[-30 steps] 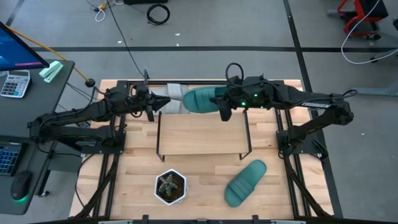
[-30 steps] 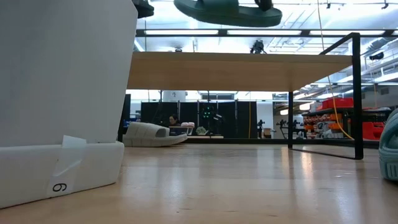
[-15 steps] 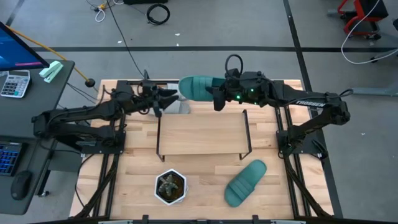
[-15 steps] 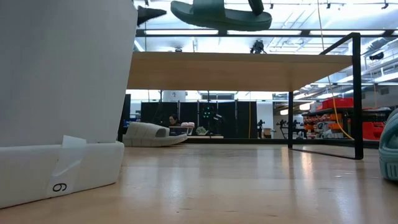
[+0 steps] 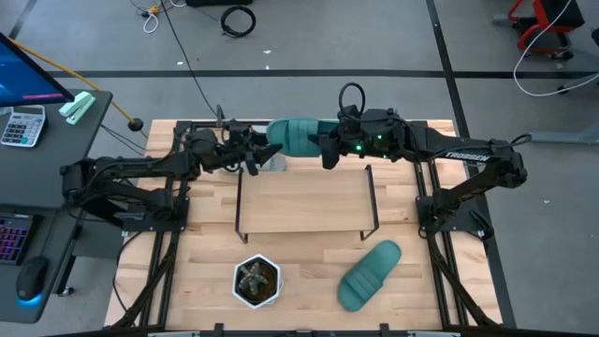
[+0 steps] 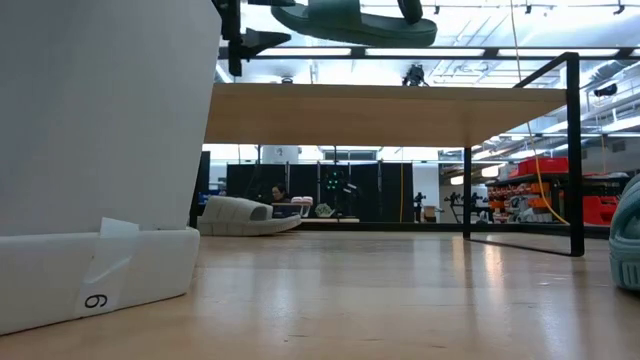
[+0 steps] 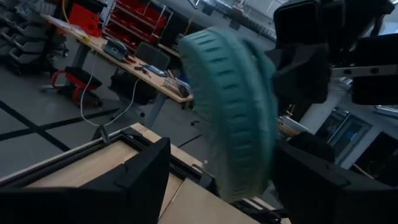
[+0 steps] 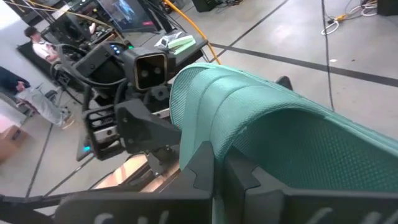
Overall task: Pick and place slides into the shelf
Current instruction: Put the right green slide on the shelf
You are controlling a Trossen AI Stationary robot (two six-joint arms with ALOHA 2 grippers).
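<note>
From above, the right gripper clamps a teal slide in the air behind the shelf, facing the left gripper, whose fingers are spread. The low view shows a grey slide on the table beyond the shelf.

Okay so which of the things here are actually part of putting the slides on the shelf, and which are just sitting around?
Part of the job:
- teal slide, held up by the right gripper
- second teal slide on the table
- grey slide behind the shelf
- shelf
- left gripper, open beside the raised slide

Lying about:
- potted plant
- calculator
</note>
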